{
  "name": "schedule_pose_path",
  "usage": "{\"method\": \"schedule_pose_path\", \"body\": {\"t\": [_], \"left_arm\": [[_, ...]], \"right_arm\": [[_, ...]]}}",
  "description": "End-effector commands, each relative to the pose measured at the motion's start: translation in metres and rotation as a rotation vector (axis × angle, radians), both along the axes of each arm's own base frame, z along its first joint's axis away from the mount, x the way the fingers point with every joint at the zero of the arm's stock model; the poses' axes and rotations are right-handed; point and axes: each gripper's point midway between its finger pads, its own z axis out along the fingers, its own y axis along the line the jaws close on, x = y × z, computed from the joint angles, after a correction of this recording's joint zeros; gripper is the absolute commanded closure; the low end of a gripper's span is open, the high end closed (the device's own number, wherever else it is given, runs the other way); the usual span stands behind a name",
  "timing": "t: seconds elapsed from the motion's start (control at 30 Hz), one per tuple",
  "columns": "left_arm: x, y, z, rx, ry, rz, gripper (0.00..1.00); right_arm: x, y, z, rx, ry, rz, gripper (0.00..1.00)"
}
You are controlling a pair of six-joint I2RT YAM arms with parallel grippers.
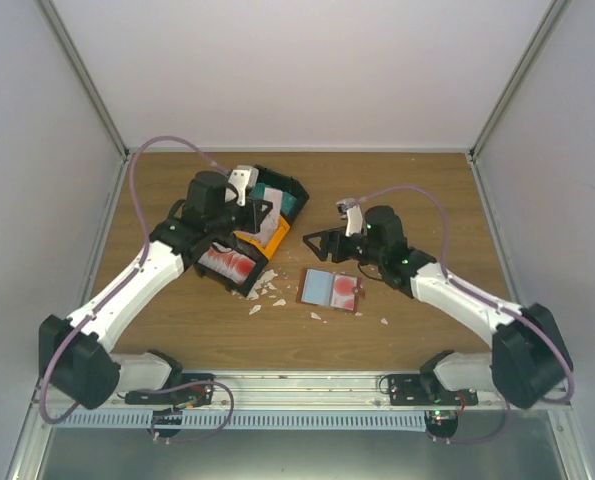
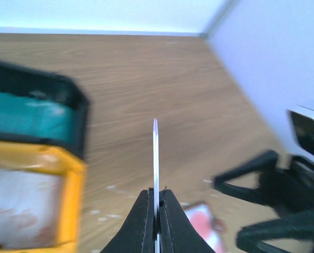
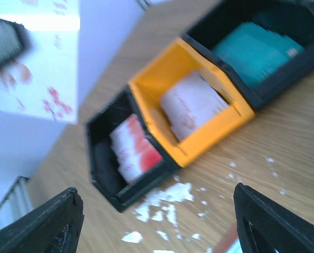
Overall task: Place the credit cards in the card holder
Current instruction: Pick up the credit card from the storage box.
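Pinching a thin whitish red-flecked card (image 2: 155,142) edge-on, left pincer (image 2: 156,194) clamped, right pincer (image 3: 157,211) spread wide

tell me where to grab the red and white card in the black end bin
Likely its raised upper edge, coming down from above. The red and white card leans tilted inside the black end bin; the walls block its sides, leaving only that edge free.

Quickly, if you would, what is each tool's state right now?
Left tool: shut on a credit card, seen edge-on.
Right tool: open, holding nothing.
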Motion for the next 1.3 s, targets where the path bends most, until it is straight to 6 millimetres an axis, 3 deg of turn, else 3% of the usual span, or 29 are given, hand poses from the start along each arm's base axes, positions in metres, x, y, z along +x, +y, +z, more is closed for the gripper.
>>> {"method": "schedule_pose_path", "body": {"t": [0.0, 0.17, 0.27, 0.43, 0.6, 0.73, 0.87, 1.13, 1.27], "left_arm": [[-0.055, -0.051, 0.065, -0.325, -0.119, -0.383, 1.0], [-0.088, -0.063, 0.088, -0.48, -0.086, -0.502, 1.0], [-0.098, -0.067, 0.094, -0.55, -0.034, -0.527, 1.0], [-0.115, -0.068, 0.103, -0.645, -0.003, -0.547, 1.0], [-0.124, -0.069, 0.098, -0.67, 0.021, -0.554, 1.0], [-0.128, -0.069, 0.094, -0.671, 0.023, -0.561, 1.0], [-0.129, -0.07, 0.094, -0.67, 0.02, -0.567, 1.0], [-0.128, -0.069, 0.101, -0.624, -0.02, -0.575, 1.0], [-0.126, -0.069, 0.099, -0.621, -0.014, -0.568, 0.99]], "right_arm": [[-0.022, 0.002, 0.066, 0.178, -0.159, 0.082, 0.2], [-0.048, -0.008, 0.117, 0.298, -0.248, 0.111, 0.17], [-0.064, -0.005, 0.133, 0.362, -0.231, 0.174, 0.18], [-0.08, 0.001, 0.131, 0.424, -0.15, 0.25, 0.25], [-0.097, 0.006, 0.13, 0.487, -0.114, 0.349, 0.38], [-0.101, 0.012, 0.13, 0.515, -0.094, 0.398, 0.49], [-0.104, 0.017, 0.132, 0.545, -0.081, 0.434, 0.53], [-0.093, 0.03, 0.134, 0.556, -0.052, 0.455, 0.68], [-0.093, 0.032, 0.138, 0.582, -0.054, 0.469, 0.91]]}}
